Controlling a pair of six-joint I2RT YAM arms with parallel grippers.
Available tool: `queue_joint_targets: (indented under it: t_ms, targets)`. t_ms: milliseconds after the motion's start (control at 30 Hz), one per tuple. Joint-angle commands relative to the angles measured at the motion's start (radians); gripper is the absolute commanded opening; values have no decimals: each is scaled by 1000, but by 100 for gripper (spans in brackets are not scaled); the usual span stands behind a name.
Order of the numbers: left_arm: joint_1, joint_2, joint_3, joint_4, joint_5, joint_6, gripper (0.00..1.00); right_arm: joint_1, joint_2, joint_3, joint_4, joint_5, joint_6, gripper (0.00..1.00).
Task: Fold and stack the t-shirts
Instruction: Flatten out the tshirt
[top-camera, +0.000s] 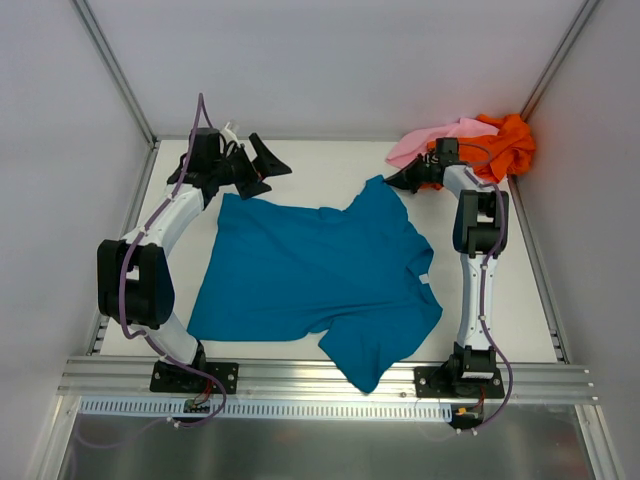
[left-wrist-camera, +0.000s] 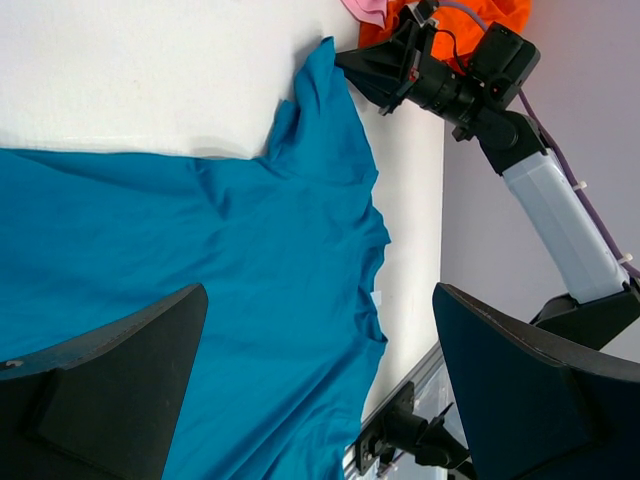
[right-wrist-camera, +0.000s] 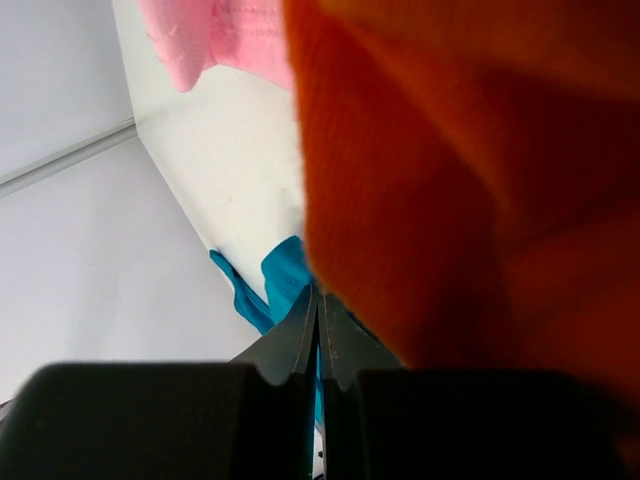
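The teal-blue t-shirt (top-camera: 310, 275) lies spread, wrinkled, on the table (top-camera: 330, 165). The right fingers (right-wrist-camera: 285, 350) clench its far sleeve tip; the left fingers (left-wrist-camera: 110, 390) stand released.

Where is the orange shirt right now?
From above, the orange t-shirt is bunched up in the far right corner of the table, right beside the pink t-shirt on its left.

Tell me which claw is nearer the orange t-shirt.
Right. The right claw, shut on the teal t-shirt, sits beside the orange t-shirt; the left claw hangs open across the table.
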Motion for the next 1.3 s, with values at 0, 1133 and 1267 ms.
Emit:
queue_joint_targets:
  t_ms: [0,1133,1267]
  targets:
    - [19,-25,-11,14,38,36,99,-2,-85,1,-26,41,-37,0]
    - [50,62,-64,138,41,4,99,-109,-338,-30,-327,172,-294,99]
    - [52,172,-14,147,3,-9,99,-109,-373,-2,-333,155,-278,99]
